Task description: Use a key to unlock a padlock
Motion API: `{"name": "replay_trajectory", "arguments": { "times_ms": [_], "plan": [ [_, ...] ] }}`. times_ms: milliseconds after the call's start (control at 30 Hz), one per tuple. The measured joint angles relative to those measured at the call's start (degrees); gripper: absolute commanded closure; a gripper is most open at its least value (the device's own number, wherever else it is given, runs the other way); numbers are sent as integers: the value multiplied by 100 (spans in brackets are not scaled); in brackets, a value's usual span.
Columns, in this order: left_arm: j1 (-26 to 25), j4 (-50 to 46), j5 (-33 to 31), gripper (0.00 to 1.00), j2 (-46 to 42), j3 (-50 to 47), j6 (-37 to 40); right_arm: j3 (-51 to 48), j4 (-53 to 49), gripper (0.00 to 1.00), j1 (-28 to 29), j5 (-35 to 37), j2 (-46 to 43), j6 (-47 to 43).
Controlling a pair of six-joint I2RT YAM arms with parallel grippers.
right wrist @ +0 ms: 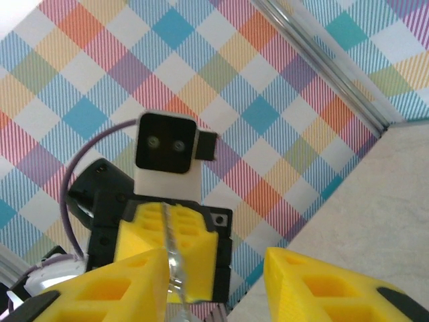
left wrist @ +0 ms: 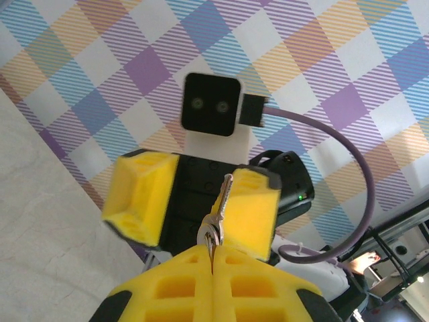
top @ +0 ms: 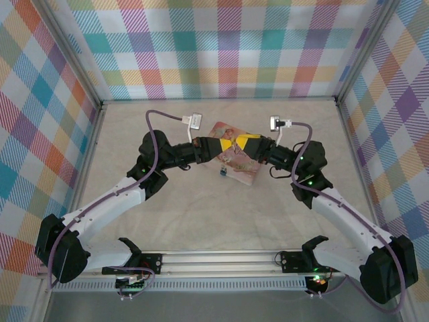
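**Key gripped in mid-air, padlock down by the tin**

The left end effector (left wrist: 213, 258) is fully closed, its yellow fingers pressed together on the ring end of the key (left wrist: 221, 204). From the left wrist, the blade points up and away from the fingertips, toward the other arm.

The right end effector (right wrist: 214, 268) faces it head-on with its fingers clearly apart and nothing gripped between them. From the right wrist, the key shows edge-on as a thin silvery strip in the gap, close to the left-hand finger (right wrist: 117, 285). Whether it touches that finger cannot be told.

From the top camera, both arms reach inward and the two end effectors meet nose to nose above the middle of the counter (top: 201, 215). They sit over the pink tin (top: 238, 168), which lies flat and turned at an angle.

The padlock (top: 221, 172) is a small blue speck at the tin's near left edge, just on the near side of the two end effectors. It is too small to tell whether it rests on the counter or against the tin, or how its shackle stands. Neither end effector has hold of it.
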Motion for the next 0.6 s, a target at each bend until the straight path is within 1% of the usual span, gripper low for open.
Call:
{"name": "replay_trajectory", "arguments": {
  "times_ms": [200,433,567,600],
  "plan": [
    [0,-26,-35,100,-13,-15,0,0,111,59,4,72,-247,0],
    [0,-22,-35,100,-20,-15,-9,0,267,55,57,-61,-55,39],
    [0,-20,-35,100,-20,-15,-35,0,313,60,168,-173,188,63],
    [0,-20,-35,100,-20,-15,-42,2,319,63,195,-190,229,66]
  ]
}}
